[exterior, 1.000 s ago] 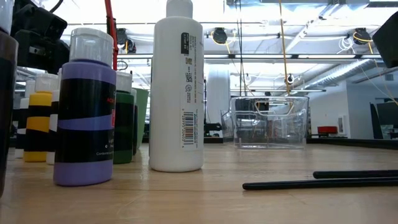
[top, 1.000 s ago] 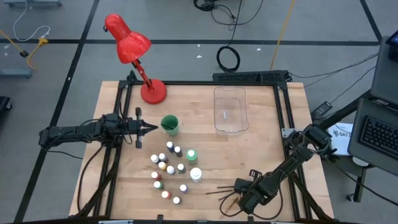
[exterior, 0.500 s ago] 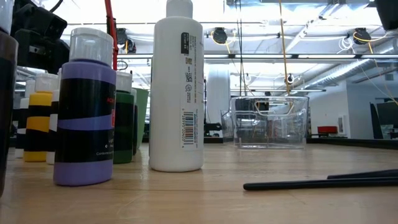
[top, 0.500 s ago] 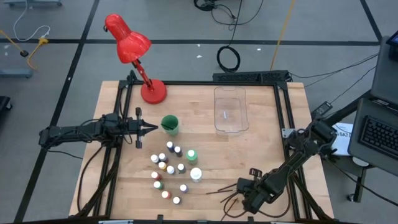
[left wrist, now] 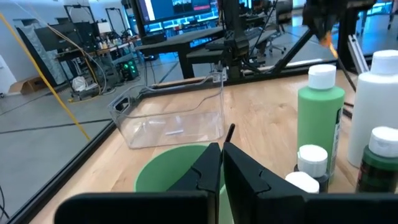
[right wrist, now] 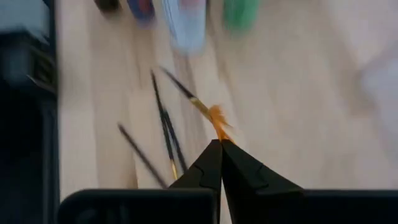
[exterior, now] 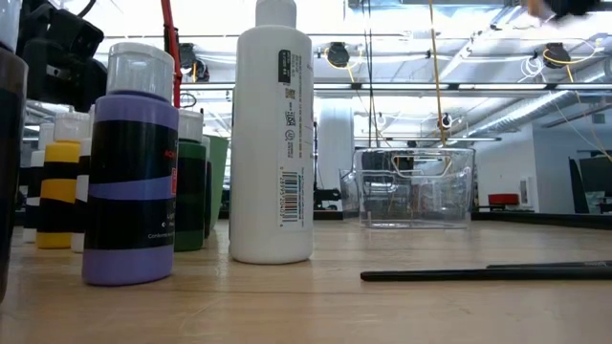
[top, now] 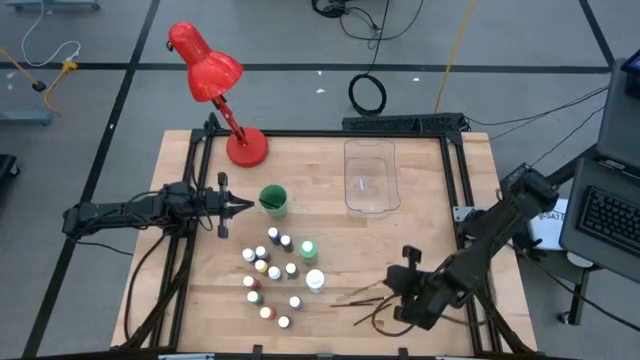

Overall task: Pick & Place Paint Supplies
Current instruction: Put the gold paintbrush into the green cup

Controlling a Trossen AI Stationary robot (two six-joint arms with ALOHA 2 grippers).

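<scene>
Wooden table [top: 420, 240]: right gripper [right wrist: 219, 144] near front edge, clamped on thin dark orange-bristled paintbrush [right wrist: 200, 107]; left gripper [top: 245, 207], fingers together, empty, beside green cup [top: 273, 200].

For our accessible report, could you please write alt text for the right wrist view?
The right gripper has its dark fingers shut on a thin paintbrush with an orange tip, above the wooden table. More dark paintbrushes lie below, with blurred paint bottles beyond.

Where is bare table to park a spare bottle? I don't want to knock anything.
Free: the strip between the red lamp base and the clear bin, and the wood below the bin. Crowded: the small bottles and the brushes by the right hand.
</scene>
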